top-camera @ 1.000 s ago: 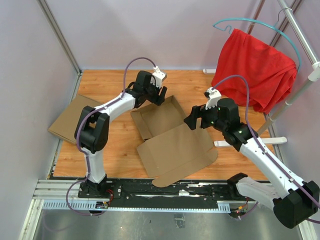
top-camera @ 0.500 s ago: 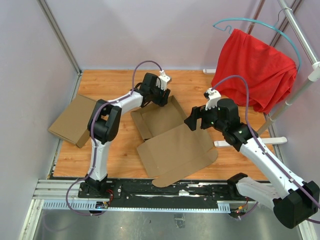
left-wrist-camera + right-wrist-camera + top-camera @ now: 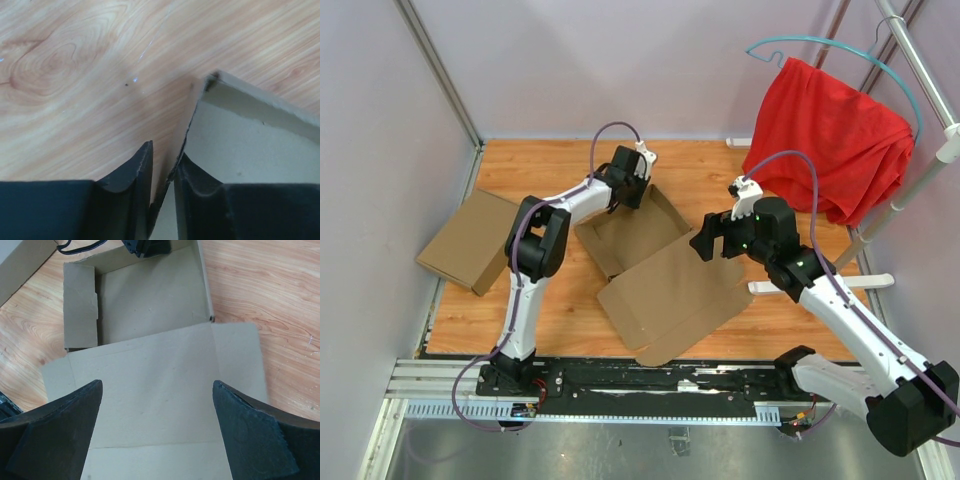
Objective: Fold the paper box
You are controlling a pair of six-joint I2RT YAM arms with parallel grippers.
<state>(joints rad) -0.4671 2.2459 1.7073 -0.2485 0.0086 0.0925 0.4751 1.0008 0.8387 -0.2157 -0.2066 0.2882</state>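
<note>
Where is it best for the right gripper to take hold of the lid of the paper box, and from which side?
Probably the lid at its free right edge, coming from the right, one finger above and one below. It is a thin flat sheet, so only an edge fits the open right gripper. The left gripper pinches the far wall.

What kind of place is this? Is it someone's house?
Probably not a house. It looks like a robot test booth. The left arm and right arm are bolted to a metal rail at the edge of a wooden table. Plain walls close it in, and a paper box lies half folded on it.
</note>
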